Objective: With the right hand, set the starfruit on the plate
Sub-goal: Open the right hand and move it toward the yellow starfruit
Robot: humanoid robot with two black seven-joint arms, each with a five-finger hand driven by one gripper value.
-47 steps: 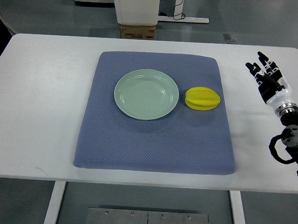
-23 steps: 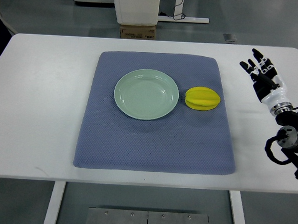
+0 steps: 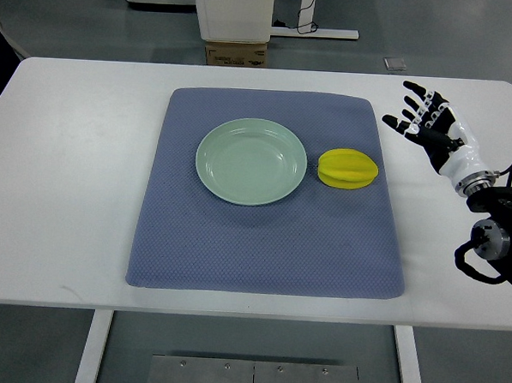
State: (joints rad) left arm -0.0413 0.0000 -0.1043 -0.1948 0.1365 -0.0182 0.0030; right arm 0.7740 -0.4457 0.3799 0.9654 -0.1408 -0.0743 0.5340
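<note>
A yellow starfruit (image 3: 348, 169) lies on the blue-grey mat (image 3: 267, 244), just right of a pale green plate (image 3: 251, 161) that holds nothing. My right hand (image 3: 420, 119) hovers over the white table beyond the mat's right edge, up and to the right of the starfruit and apart from it. Its fingers (image 3: 413, 91) are spread and hold nothing. The left arm does not show.
The white table (image 3: 68, 173) carries the mat. The table's far edge runs just above the mat, with a cardboard box (image 3: 236, 54) and a white column base behind it on the floor. My right forearm and wrist joint (image 3: 492, 234) hang near the table's right edge.
My right hand has moved left and slightly away from me toward the mat, and its fingers have spread wider. The starfruit and plate have not moved.
</note>
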